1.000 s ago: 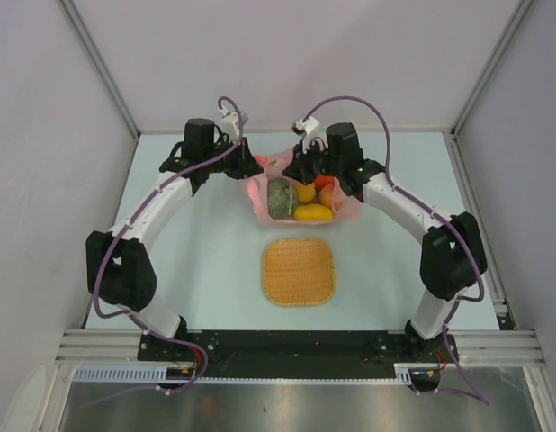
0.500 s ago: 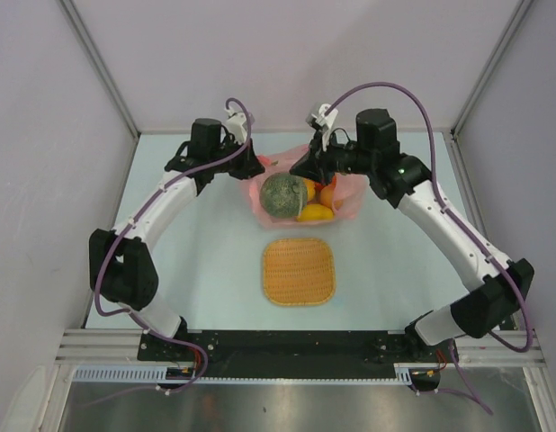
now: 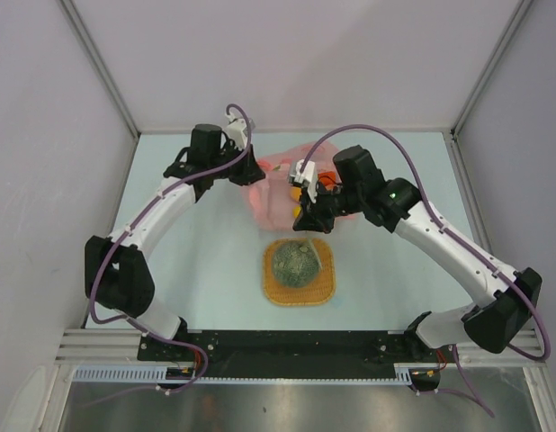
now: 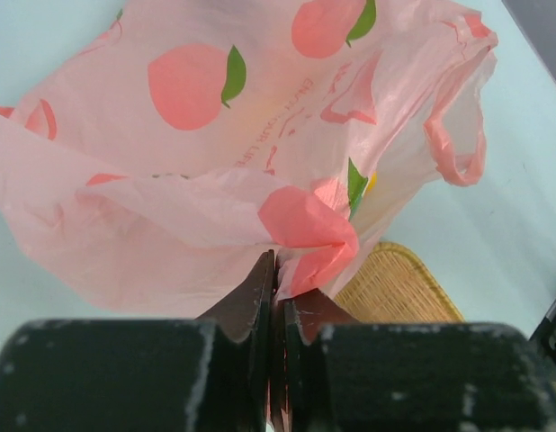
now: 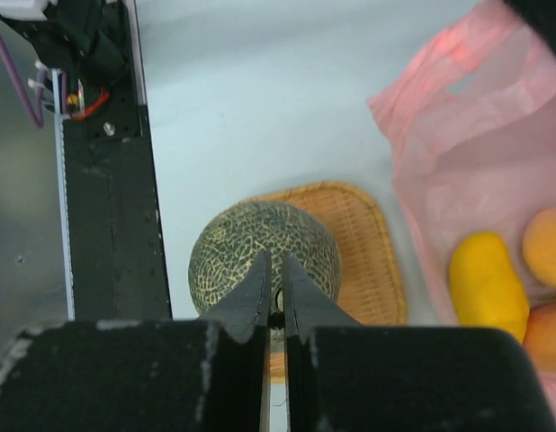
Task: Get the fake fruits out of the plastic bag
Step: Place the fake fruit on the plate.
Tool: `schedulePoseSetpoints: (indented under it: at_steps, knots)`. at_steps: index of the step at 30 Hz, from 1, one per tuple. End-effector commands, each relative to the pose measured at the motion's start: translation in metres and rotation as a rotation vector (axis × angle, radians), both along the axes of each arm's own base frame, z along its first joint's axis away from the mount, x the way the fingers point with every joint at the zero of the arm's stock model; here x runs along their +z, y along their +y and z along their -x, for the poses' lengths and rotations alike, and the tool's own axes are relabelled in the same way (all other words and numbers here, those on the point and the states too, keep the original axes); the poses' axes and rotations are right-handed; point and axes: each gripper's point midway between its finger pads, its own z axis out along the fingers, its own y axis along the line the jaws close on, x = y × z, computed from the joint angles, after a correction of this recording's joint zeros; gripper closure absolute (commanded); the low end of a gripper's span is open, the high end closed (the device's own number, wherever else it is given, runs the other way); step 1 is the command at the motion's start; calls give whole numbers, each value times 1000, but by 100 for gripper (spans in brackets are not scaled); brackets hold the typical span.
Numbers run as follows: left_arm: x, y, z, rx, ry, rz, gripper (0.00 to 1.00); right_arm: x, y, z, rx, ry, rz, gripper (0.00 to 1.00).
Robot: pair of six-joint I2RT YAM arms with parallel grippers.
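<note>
Right hand (image 5: 275,263) pinches the melon (image 5: 228,261) by its stem, over the mat (image 5: 363,238).

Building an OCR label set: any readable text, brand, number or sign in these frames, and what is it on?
No text can be read.
On the plastic bag: a few lines of faint pink lettering among the printed peaches, slanted and too blurred to read.
On the melon and the woven mat: no text.

Bright, even, diffuse light from above; faint soft shadows on tabletop (image 3: 206,261). Top view sharp; near foreground of wrist views blurred.
</note>
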Motion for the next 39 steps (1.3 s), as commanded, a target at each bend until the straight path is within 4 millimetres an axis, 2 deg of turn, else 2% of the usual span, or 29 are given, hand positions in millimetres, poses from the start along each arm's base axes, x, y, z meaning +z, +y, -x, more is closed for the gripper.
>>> schedulePoseSetpoints:
  at_steps: [1,8,15,20,25,29,39]
  knots:
    - [20,-1,17,-15,-33,41,89,-26,-10,4,-5,20,72,100]
    - [19,1,20,-19,-41,37,87,-61,-10,-2,11,71,156,100]
    - [15,-1,19,-23,-26,33,87,-74,-3,-16,-28,87,169,100]
    - [14,-3,17,-24,-21,39,86,-66,11,-18,-26,78,117,100]
    - [15,-4,15,-17,-19,44,86,-50,31,0,56,76,78,100]
    - [12,-4,14,-19,-11,38,86,-49,46,9,99,77,70,100]
    - [18,-5,17,-20,-26,44,85,-38,75,-6,120,62,49,100]
